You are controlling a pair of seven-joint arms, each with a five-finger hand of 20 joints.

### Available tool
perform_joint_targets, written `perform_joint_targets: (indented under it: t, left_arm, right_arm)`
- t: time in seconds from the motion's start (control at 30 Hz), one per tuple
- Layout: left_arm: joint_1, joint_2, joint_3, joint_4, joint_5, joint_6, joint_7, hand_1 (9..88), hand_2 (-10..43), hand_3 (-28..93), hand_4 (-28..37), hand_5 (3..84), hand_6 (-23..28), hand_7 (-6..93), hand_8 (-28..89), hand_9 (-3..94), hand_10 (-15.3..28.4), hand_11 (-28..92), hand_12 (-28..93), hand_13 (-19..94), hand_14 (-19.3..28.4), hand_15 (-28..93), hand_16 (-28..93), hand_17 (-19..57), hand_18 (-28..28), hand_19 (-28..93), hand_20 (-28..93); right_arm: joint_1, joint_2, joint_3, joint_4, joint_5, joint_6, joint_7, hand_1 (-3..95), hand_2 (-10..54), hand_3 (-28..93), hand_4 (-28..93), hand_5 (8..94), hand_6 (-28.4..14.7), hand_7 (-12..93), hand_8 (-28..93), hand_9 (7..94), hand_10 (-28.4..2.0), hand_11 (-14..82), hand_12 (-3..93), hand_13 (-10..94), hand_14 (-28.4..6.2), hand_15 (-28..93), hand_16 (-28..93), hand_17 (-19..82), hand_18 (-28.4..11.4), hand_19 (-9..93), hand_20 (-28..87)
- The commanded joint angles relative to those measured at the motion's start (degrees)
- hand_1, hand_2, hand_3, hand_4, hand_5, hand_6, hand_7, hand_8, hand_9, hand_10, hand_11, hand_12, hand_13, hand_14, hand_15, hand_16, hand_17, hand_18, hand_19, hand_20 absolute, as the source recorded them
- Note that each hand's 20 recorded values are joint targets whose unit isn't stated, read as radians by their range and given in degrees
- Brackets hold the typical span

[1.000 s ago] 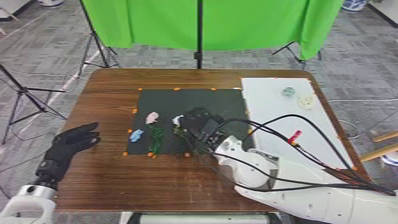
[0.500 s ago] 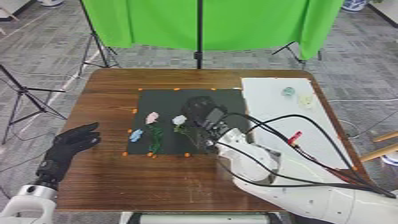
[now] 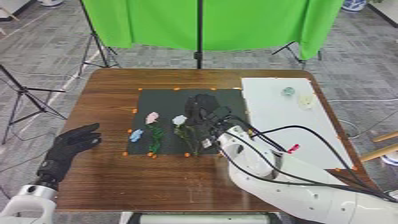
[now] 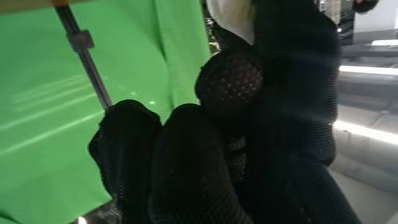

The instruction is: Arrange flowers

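My left hand (image 3: 75,140) rests open over the table's left side. My right hand (image 3: 202,106) is shut above the black mat (image 3: 160,97), just right of the white flower (image 3: 179,120) and not holding it. The pink flower (image 3: 152,117), with its green stem, lies left of the white one, and a blue flower (image 3: 136,135) is nearer the mat's left edge. In the right wrist view, my right hand (image 4: 200,165) has relaxed fingers, with the thumb close to one finger; a pale thing (image 4: 233,17) beyond the thumb cannot be identified.
A white sheet (image 3: 266,90) lies right of the mat, with a pale green flower (image 3: 288,91) and a yellowish one (image 3: 306,101) on it; a red thing (image 3: 293,148) is on my right arm. Orange markers line the mat. Black cables run along my right arm. A green curtain (image 3: 151,25) hangs behind the table.
My right hand has moved from beside the white flower upward, uncovering more of that flower. My left hand has stayed still.
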Motion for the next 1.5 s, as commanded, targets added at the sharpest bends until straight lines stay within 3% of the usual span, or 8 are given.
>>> perform_joint_targets:
  t: [0.03,0.63,0.93,1.27,1.47,1.5]
  left_arm:
    - [0.2,0.18,0.08,0.08,0.13,-0.95,-0.45,40.8,-9.5,64,-8.1,43.6,4.8,12.8,-7,44.2,13.0,21,11,39,17.3,22,-2,8.7,12.8,9,18]
    - [-1.1,0.55,1.19,0.66,0.68,-1.2,-0.18,40.7,-9.5,64,-8.1,43.5,4.8,12.8,-7,44.2,13.1,21,11,39,17.2,22,-2,8.7,12.8,9,18]
    - [-0.9,0.42,1.11,0.63,0.68,-1.04,-0.05,40.6,-9.5,64,-8.1,43.5,4.8,12.7,-7,44.1,13.0,21,11,39,17.3,22,-2,8.7,12.8,9,18]
    - [-1.1,0.52,1.14,0.66,0.66,-1.07,-0.11,40.6,-9.5,64,-8.1,43.5,4.9,12.6,-7,44.2,13.1,20,11,39,17.3,22,-2,8.7,12.8,9,18]
    - [-0.8,0.41,0.85,0.54,0.67,-1.06,-0.06,40.7,-9.5,64,-8.2,43.4,4.8,12.6,-7,44.2,13.1,20,11,39,17.3,22,-2,8.7,12.8,9,18]
    - [-0.8,0.45,0.84,0.52,0.72,-1.09,-0.05,40.7,-9.5,64,-8.2,43.4,4.8,12.6,-7,44.2,13.1,20,11,39,17.3,22,-2,8.7,12.8,9,18]
  right_arm:
    - [-2.1,0.6,3.4,-0.8,-0.1,1.1,-0.4,88.9,-9.5,-28,47,80.1,-0.5,28,18,84.6,-10.1,54.4,35.4,93,-1.3,71,38,68,-16.0,93,70]
    - [-2.2,2.2,2.2,2.7,-4.8,1.6,-0.3,88.3,-9.5,-28,48,79.6,-0.1,29,17,84.4,-10.1,54.1,35.3,93,-1.7,71,38,68,-16.4,93,70]
    - [-2.1,2.8,2.7,1.5,-2.6,0.4,-0.4,79.1,-9.5,-28,45,77.7,-1.1,23,14,83.1,-10.7,52.6,35.3,91,-2.2,71,38,66,-16.8,93,70]
    - [-2.4,3.3,3.9,0.5,-2.1,-0.6,-0.5,73.8,-9.5,-28,51,76.9,-0.9,21,12,82.7,-11.0,52.6,35.2,91,-2.5,71,38,66,-17.2,93,70]
    - [-3.7,4.1,9.8,-1.8,-0.5,2.0,0.5,71.7,-9.5,-28,53,76.6,-0.8,21,10,82.3,-11.2,52.4,35.2,90,-2.7,71,38,65,-17.2,93,69]
    - [-3.8,4.5,11.0,-2.3,-0.4,2.0,0.4,57.4,-9.5,12,27,77.0,-0.8,20,10,82.2,-11.2,52.3,34.9,90,-2.5,71,36,65,-17.3,93,70]
